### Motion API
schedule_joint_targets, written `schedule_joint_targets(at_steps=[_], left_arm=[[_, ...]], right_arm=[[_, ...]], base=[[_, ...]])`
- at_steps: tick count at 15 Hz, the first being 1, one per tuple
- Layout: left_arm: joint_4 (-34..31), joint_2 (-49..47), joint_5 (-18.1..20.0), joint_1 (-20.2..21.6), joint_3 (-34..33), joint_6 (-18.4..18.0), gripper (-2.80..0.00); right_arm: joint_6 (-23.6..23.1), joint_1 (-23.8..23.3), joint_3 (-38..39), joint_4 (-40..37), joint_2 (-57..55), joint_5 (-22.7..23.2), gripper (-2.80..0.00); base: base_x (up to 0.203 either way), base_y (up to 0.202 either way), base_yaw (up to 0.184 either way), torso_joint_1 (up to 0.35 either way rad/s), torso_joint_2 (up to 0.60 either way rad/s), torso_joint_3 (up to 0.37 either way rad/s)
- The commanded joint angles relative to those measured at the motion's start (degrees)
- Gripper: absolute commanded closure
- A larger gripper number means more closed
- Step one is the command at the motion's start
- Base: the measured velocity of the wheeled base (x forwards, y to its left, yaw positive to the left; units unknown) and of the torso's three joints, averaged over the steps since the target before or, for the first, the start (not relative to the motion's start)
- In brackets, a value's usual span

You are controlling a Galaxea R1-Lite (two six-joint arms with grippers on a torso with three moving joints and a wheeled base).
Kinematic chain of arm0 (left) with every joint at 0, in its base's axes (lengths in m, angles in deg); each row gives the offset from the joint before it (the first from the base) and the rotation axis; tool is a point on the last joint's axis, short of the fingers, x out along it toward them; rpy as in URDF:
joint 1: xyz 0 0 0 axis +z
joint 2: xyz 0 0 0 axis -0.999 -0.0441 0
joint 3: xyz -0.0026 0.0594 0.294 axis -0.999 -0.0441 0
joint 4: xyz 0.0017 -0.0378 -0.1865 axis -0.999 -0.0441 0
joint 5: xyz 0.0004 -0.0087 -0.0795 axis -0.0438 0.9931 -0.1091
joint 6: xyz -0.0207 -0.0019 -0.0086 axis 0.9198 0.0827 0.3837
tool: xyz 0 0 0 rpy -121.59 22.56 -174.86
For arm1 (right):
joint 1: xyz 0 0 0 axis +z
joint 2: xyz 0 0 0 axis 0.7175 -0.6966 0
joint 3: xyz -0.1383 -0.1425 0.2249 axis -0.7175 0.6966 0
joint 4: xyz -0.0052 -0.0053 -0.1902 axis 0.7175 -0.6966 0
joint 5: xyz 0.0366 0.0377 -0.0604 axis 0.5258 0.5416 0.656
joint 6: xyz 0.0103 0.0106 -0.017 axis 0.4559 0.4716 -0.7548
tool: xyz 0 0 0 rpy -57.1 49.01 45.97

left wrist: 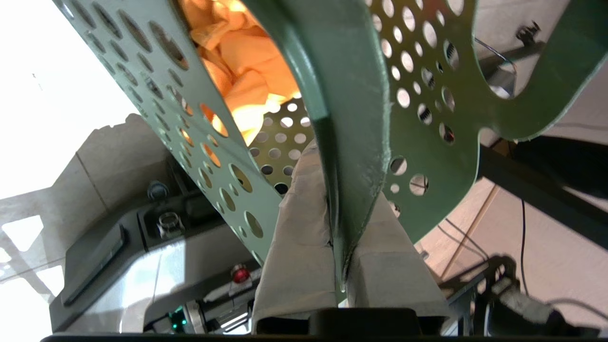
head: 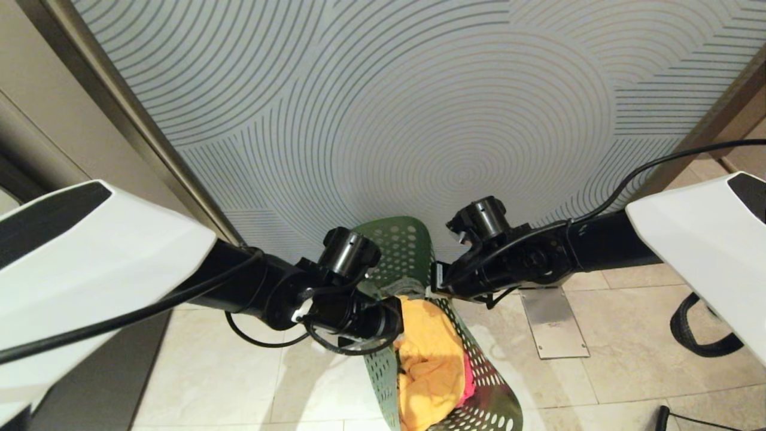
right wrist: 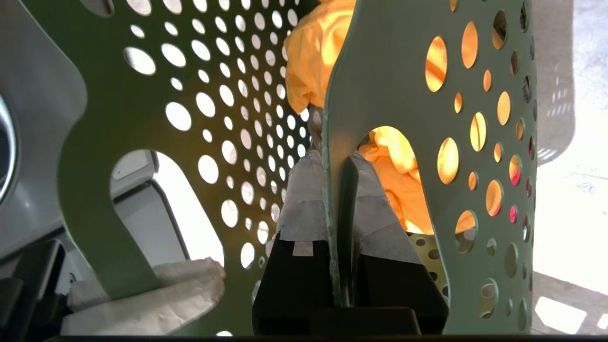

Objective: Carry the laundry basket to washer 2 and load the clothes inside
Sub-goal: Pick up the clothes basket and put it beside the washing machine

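- Green laundry basket [head: 413, 251] hangs pinched between the left gripper [left wrist: 338, 223] and right gripper [right wrist: 339, 199], each clamped on its wall.
- Orange clothes [head: 428, 353] lie just past both claws, not yet unloaded.
- No washer visible; carrying and loading remain.

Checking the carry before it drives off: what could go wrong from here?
1. Both grippers, left and right, pinch only the thin rim of the dark green perforated plastic laundry basket; it could slip.
2. The orange cloth is heaped near the rim beside a pink item; a tilt may spill them.
3. Washer 2 isn't visible.
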Motion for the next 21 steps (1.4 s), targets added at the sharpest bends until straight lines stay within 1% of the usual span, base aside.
schedule_joint_targets(at_steps=[1, 8, 10, 12, 15, 21], left_arm=[[0.0, 1.5, 0.0, -0.2, -0.8, 0.2, 0.0], [-0.1, 2.9, 0.0, -1.5, -0.8, 0.2, 0.0], [-0.1, 3.4, 1.4, -2.1, -0.8, 0.4, 0.0], [-0.1, 4.0, 1.6, -2.7, -0.7, 1.2, 0.0], [-0.3, 5.0, 1.6, -3.4, -0.8, 1.2, 0.0], [-0.3, 5.7, 1.7, -3.5, -1.5, 1.2, 0.0]], right_arm=[[0.2, 0.3, 0.4, 0.0, 1.0, -0.1, 0.0], [0.2, 0.4, 1.7, -0.2, 2.6, -0.9, 0.0], [0.2, 0.5, 2.5, -0.1, 3.3, -1.0, 0.0], [0.3, 0.8, 2.5, -0.2, 4.0, -1.0, 0.0], [1.3, 1.7, 2.6, -0.1, 5.4, -1.0, 0.0], [3.1, 2.3, 2.8, -0.1, 6.1, -1.0, 0.0]], base=[[0.0, 0.0, 0.0, -0.006, 0.0, 0.184], [0.0, 0.0, 0.0, 0.003, 0.0, 0.199], [0.0, 0.0, 0.0, 0.004, 0.01, 0.203], [0.0, 0.0, 0.0, -0.001, 0.0, 0.201], [0.0, 0.0, 0.0, -0.001, 0.0, 0.207], [0.0, 0.0, 0.0, 0.003, 0.0, 0.201]])
